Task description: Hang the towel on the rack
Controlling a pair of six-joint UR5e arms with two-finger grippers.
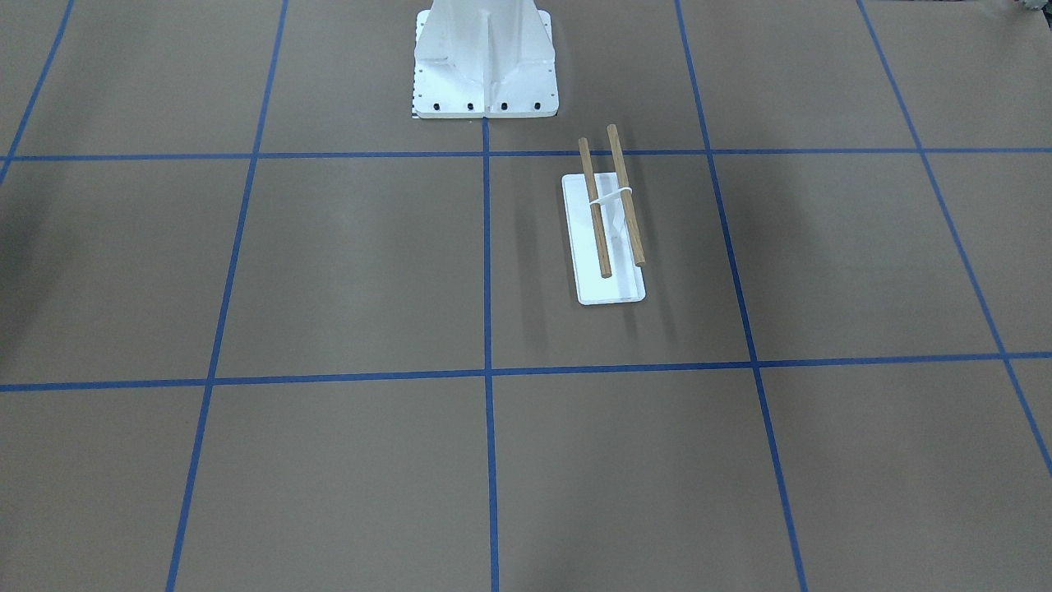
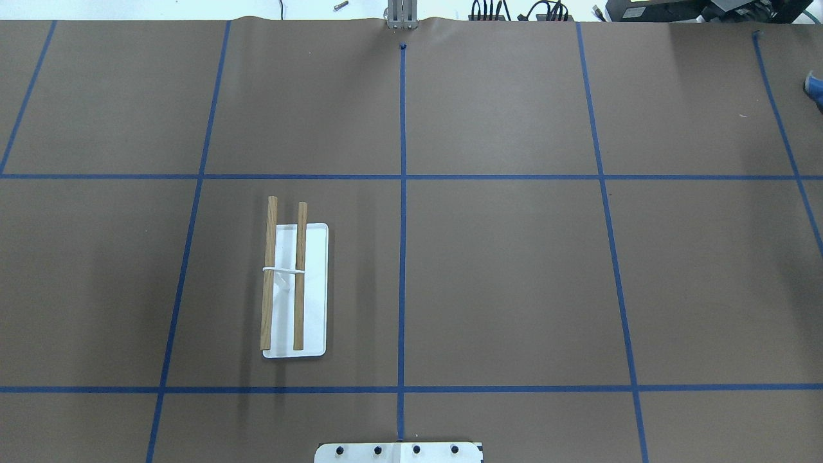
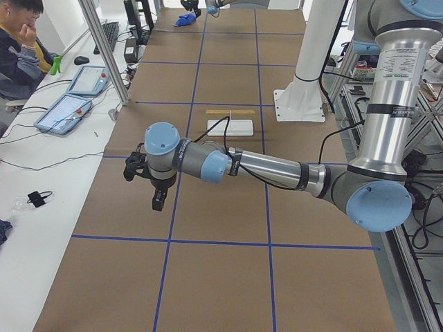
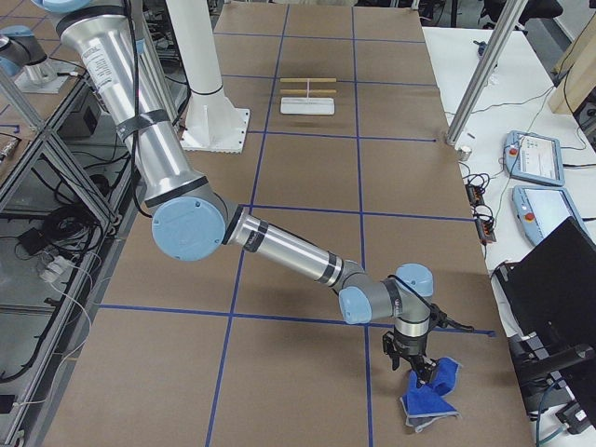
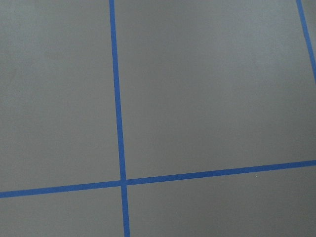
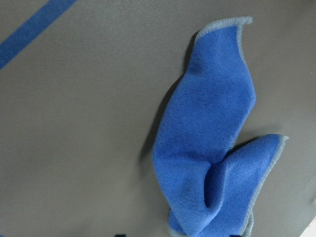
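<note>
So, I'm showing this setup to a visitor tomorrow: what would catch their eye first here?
The crumpled blue towel at the table's far right end, with the right gripper directly over it; whether it grips, I cannot tell. Next, the bare rack, alone just left of the centre line and far from the towel. The left gripper hangs over plain table toward the left end.

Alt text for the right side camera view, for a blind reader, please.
The right arm's end effector is at the top of a bunched towel on the near end of the table. The rack stands bare far off, beside a white pedestal.
</note>
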